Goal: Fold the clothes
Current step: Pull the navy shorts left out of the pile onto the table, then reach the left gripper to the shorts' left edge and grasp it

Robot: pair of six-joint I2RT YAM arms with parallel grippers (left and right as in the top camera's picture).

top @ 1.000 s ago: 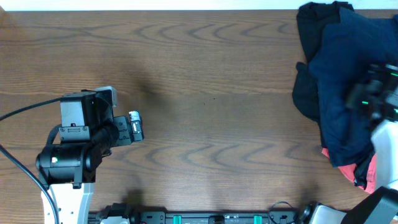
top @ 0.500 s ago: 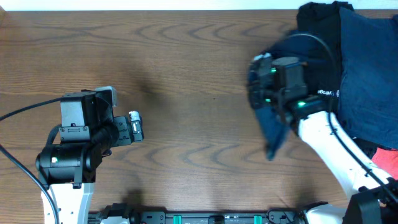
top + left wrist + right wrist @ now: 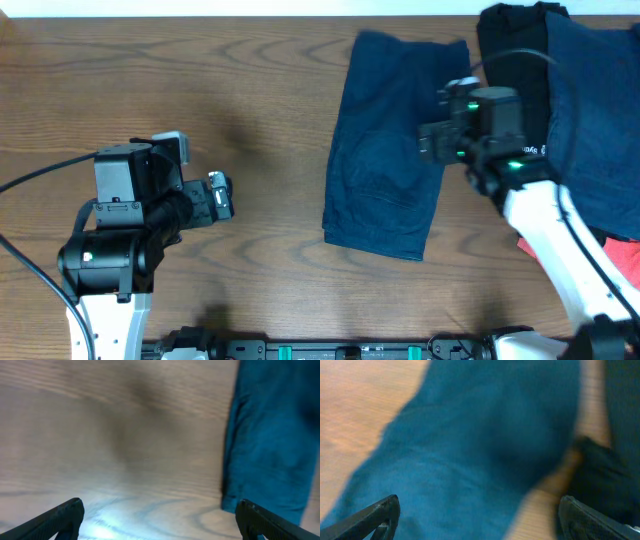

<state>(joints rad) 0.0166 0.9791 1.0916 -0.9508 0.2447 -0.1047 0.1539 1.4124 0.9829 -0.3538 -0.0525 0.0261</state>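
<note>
At 9 o'clock on the table point(image 3: 270, 80), the left gripper point(image 3: 220, 196) points toward 3 o'clock, its fingers spread wide over bare wood with nothing between them. The navy shorts point(image 3: 385, 150) lie flat just past the middle, toward 1 o'clock, their long side running from 12 to 6. The right gripper point(image 3: 432, 142) hangs over their 3 o'clock edge, fingers likewise wide apart; its blurred wrist view does not show whether it touches the cloth. At 2 o'clock sits a pile: a black garment point(image 3: 510, 28), a navy garment point(image 3: 590, 110), and a coral-red garment point(image 3: 625, 256) at its 5 o'clock corner
</note>
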